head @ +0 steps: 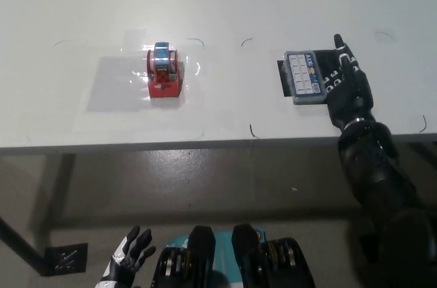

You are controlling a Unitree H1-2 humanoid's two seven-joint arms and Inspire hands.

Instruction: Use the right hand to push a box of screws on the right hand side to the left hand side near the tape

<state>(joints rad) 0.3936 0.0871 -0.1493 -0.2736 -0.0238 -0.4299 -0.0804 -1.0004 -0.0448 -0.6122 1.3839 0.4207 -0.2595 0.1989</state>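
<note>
— Since the desk (225, 1) takes up most of the view, what does it look like?

— White and broad, with its front edge running across the middle of the picture and a grey floor (205, 179) below it. A few thin pen arcs are drawn on its top, and a pale grey rectangle lies on the left part.

— And the black arm?

— The right arm (379, 179) rises from the lower right and reaches over the front edge of the desk. Its right hand (345, 83) lies flat and holds nothing, fingers stretched out and close together, pointing away from the robot. The inner side of the hand touches the right long side of the box of screws (304, 76).

— Where is that box?

— On the right part of the desk, well apart from the tape. It is a flat clear-lidded case with rows of small compartments, long axis pointing away from the robot. It overlaps a black mat (287, 78), whose dark edge shows at the box's left and near the fingertips.

— The tape?

— The tape dispenser (164, 73) is red with a blue-topped roll, standing on the right end of the grey rectangle, left of centre.

— The other hand?

— The white left hand (130, 255) rests low at the bottom left, below desk level, fingers spread and holding nothing.
</note>
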